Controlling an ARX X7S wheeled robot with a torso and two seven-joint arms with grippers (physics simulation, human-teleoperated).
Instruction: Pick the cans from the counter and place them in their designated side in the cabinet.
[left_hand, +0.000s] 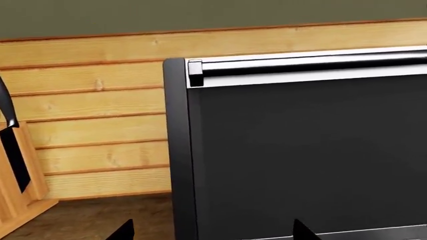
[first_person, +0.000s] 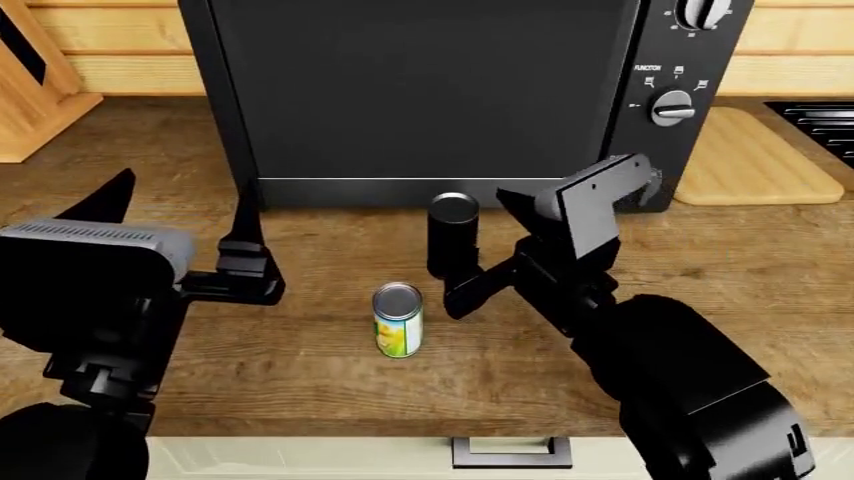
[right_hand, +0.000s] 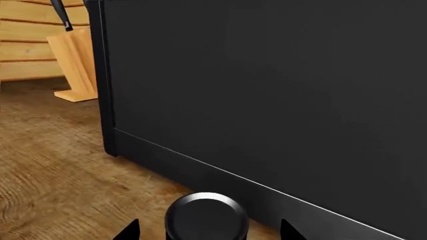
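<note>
Two cans stand upright on the wood-grain counter (first_person: 307, 380), in front of a black oven. The tall slim black can (first_person: 454, 232) is nearer the oven door. The shorter green-yellow-white can (first_person: 398, 322) stands closer to me, apart from it. My right gripper (first_person: 455, 286) is open, with its fingertips on either side of the black can (right_hand: 207, 216) and a gap showing on both sides. My left gripper (first_person: 187, 190) hangs open and empty to the left of the cans, facing the oven's left edge (left_hand: 179, 150). The cabinet shows along the bottom edge of my head view.
The black oven (first_person: 427, 90) fills the back, with its handle (left_hand: 307, 62) at the top of the door and its knobs (first_person: 671, 106) on the right. A wooden knife block (first_person: 34, 90) stands at the far left. A pale cutting board (first_person: 750, 160) lies right of the oven.
</note>
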